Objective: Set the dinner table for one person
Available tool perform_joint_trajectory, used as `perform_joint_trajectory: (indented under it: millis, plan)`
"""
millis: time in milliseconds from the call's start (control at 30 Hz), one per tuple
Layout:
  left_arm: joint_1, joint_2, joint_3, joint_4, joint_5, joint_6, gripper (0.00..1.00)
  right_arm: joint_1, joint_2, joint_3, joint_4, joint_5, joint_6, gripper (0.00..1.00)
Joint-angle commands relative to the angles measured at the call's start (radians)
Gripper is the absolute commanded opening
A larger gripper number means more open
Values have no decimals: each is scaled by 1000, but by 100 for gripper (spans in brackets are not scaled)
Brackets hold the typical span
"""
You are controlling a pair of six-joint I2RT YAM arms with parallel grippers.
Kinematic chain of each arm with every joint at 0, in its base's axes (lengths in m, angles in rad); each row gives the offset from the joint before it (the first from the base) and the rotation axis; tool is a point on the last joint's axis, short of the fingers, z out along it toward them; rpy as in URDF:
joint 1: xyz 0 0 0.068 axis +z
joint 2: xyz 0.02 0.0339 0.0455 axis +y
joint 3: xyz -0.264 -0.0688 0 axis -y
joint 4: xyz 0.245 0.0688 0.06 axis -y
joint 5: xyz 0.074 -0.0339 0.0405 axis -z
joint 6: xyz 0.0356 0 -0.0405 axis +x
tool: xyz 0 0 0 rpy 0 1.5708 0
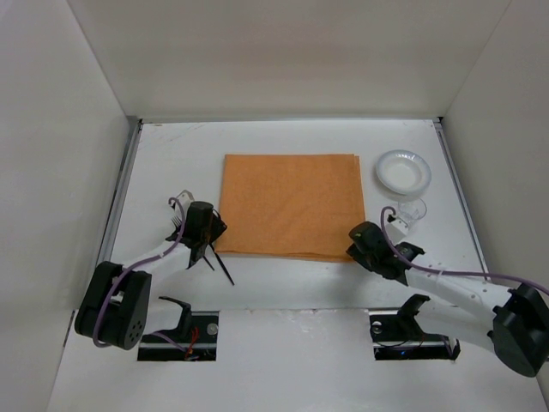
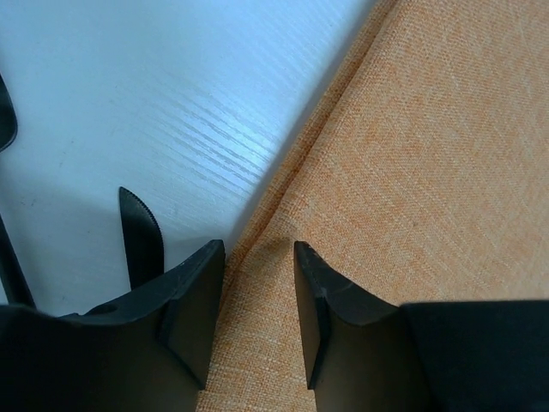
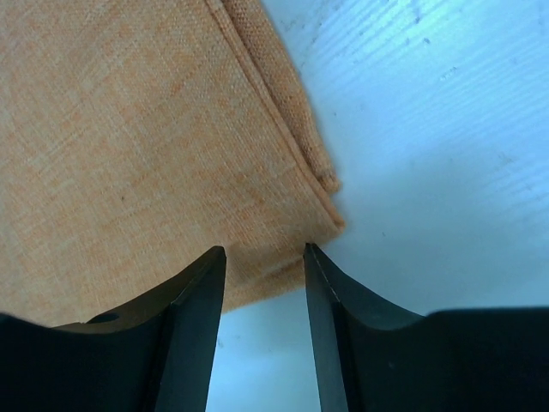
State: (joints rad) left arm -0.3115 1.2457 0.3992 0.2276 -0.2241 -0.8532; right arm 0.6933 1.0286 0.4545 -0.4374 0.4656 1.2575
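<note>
The dinner table is a white tabletop. An orange cloth mat lies flat in its middle. My left gripper is open and empty, low over the mat's near-left edge; its jaws straddle the hem. A black knife lies just left of them, its tip in the left wrist view. My right gripper is open and empty at the mat's near-right corner, its jaws on either side of that corner.
A white plate sits right of the mat, with a clear cup just in front of it. A black fork-like utensil lies left of the left gripper. Another black utensil shows at the left edge. White walls enclose three sides.
</note>
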Motion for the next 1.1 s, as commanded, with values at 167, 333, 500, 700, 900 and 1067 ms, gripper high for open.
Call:
perform_joint_trajectory:
  millis: [167, 333, 500, 700, 900, 1067]
  plan:
    - [15, 32, -31, 84, 65, 13, 28, 42, -78, -8, -72, -7, 71, 54]
    - [25, 20, -54, 114, 72, 14, 20, -2, 13, -40, 75, -64, 63, 46]
    - [47, 17, -62, 118, 83, 19, 12, -10, 111, 4, 231, -45, -13, 26]
    - [85, -12, -85, 118, 77, 13, 9, -71, 280, 98, 285, -58, -130, 19]
    - [87, 3, -60, 118, 74, 8, 10, -85, 265, 113, 269, -32, -182, 19]
    - [78, 37, -23, 118, 69, -3, 10, -73, 197, 76, 203, -10, -159, 18]
